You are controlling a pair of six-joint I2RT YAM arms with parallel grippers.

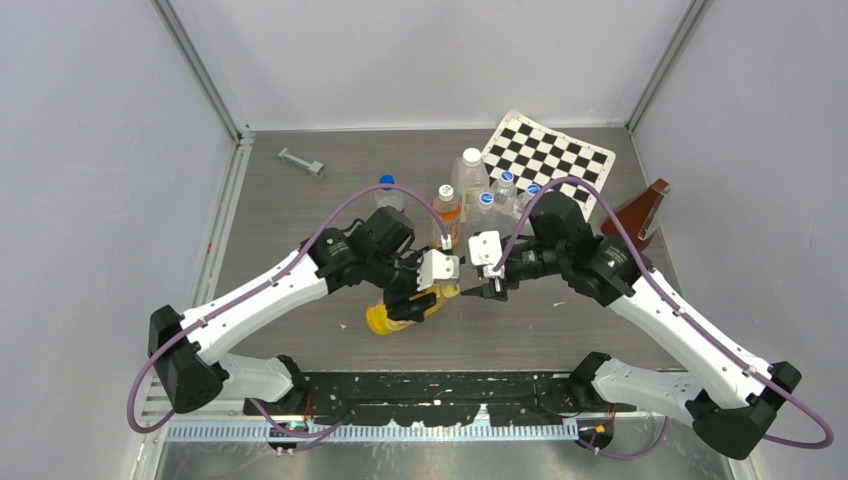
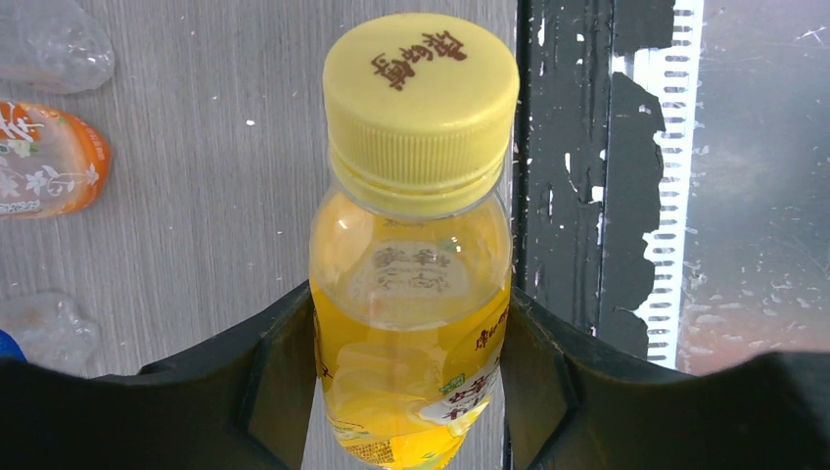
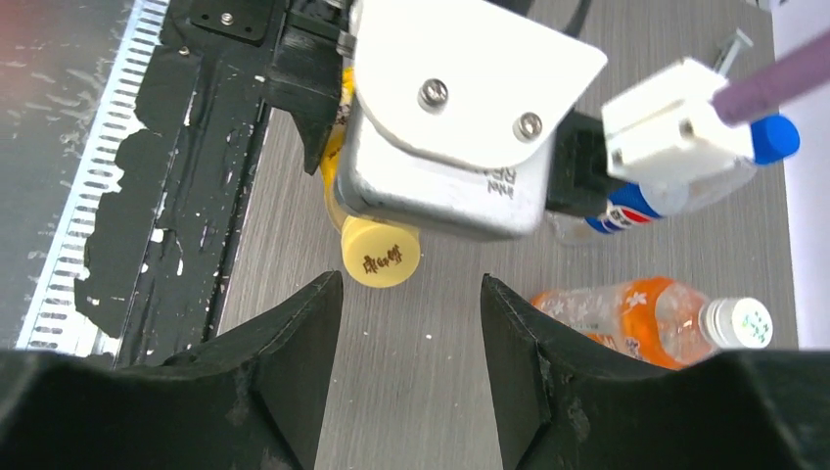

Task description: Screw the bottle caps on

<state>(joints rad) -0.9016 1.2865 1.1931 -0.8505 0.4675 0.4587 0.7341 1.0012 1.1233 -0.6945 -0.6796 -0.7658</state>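
Observation:
My left gripper (image 1: 412,300) is shut on the yellow-orange juice bottle (image 1: 400,312) and holds it tilted, well above the table. In the left wrist view the fingers (image 2: 284,377) clamp the bottle (image 2: 411,333) at its label; the yellow cap (image 2: 421,93) sits on its neck. My right gripper (image 1: 478,290) is open and empty, and it faces the yellow cap (image 3: 381,253) a short way off without touching it. The Pepsi bottle (image 1: 390,198) stands behind the left arm with the blue cap (image 1: 387,182) on it. The blue cap also shows in the right wrist view (image 3: 778,137).
Behind the grippers stand an orange-drink bottle (image 1: 446,212) with a white cap, a tall clear bottle (image 1: 470,172) and small clear bottles (image 1: 497,195). A checkerboard (image 1: 548,155) lies at the back right, a brown block (image 1: 645,210) right of it, a metal part (image 1: 302,161) back left.

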